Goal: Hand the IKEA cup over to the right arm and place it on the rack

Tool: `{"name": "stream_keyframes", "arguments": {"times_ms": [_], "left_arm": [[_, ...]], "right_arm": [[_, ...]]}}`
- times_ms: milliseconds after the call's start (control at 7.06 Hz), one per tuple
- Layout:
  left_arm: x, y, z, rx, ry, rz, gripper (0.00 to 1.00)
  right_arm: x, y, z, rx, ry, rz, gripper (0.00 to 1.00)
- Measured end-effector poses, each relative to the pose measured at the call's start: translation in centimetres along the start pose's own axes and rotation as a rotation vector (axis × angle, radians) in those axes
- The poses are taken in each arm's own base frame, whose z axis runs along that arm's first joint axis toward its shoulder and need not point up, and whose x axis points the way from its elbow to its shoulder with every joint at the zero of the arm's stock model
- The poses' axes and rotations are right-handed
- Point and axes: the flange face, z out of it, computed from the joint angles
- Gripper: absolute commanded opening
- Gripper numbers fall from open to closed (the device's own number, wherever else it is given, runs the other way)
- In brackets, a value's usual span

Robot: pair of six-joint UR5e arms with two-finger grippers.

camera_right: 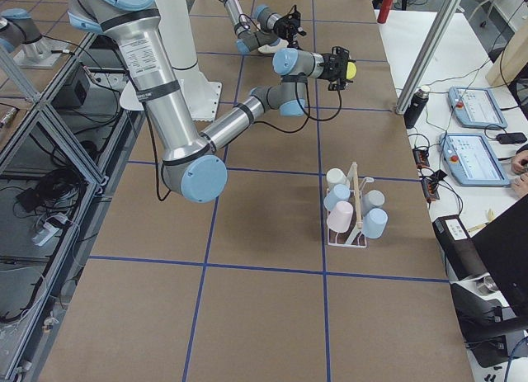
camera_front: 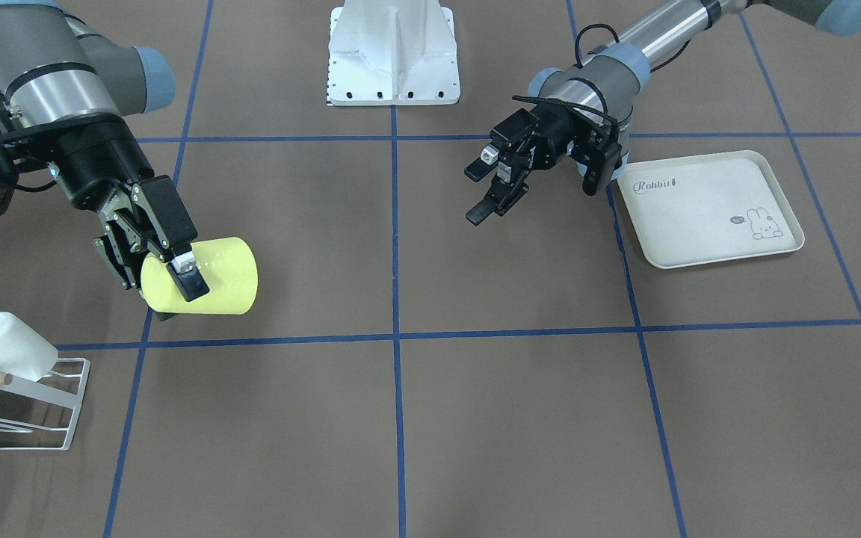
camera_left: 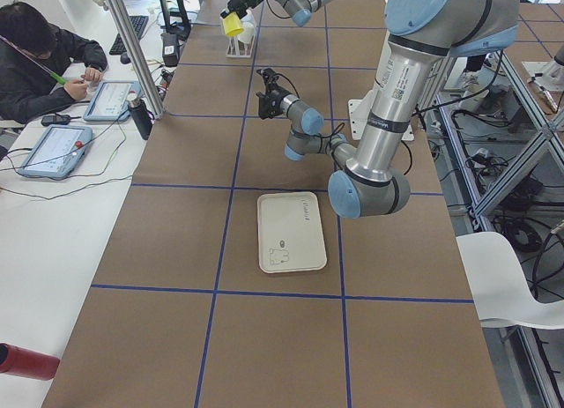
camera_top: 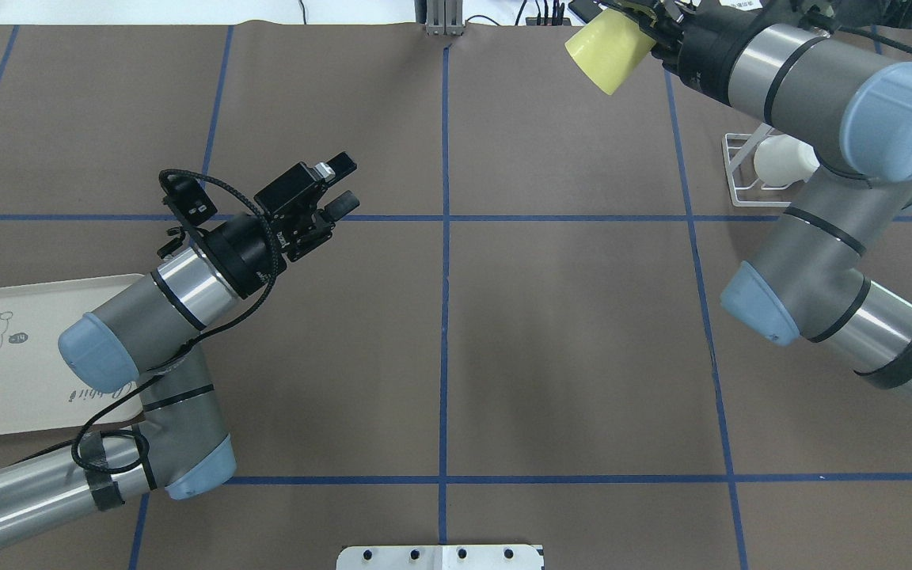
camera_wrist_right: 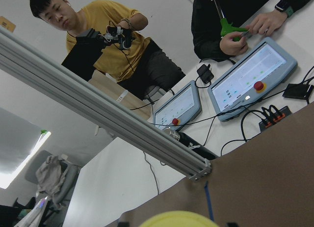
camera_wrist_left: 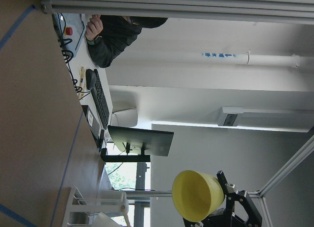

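The yellow IKEA cup (camera_front: 214,276) lies on its side in the air, held at its base end by my right gripper (camera_front: 176,295), which is shut on it. Its mouth points toward my left arm. In the overhead view the cup (camera_top: 606,49) and right gripper (camera_top: 646,36) are at the far right of the table. The white wire rack (camera_front: 27,403) stands just beyond it with a white cup (camera_front: 8,346) on a prong; the rack also shows in the overhead view (camera_top: 741,170). My left gripper (camera_front: 477,194) is open and empty, apart from the cup, and shows overhead too (camera_top: 343,184).
A cream tray (camera_front: 707,213) with a rabbit drawing lies beside my left arm. The white robot base (camera_front: 393,52) stands at the table's near edge. The rack in the exterior right view (camera_right: 351,209) carries several pastel cups. Operators sit at a side desk.
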Motion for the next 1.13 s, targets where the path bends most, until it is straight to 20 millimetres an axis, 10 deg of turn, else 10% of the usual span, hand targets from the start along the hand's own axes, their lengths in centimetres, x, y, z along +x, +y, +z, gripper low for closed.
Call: {"name": "stream_keyframes", "arguments": {"times_ms": [1133], "left_arm": [[-1.5,-16.9,-6.3,-0.030,-0.387,0.776,1.00]], "right_arm": [[12.0,-14.7,2.9,0.064,0.514,-0.638,0.00]]}}
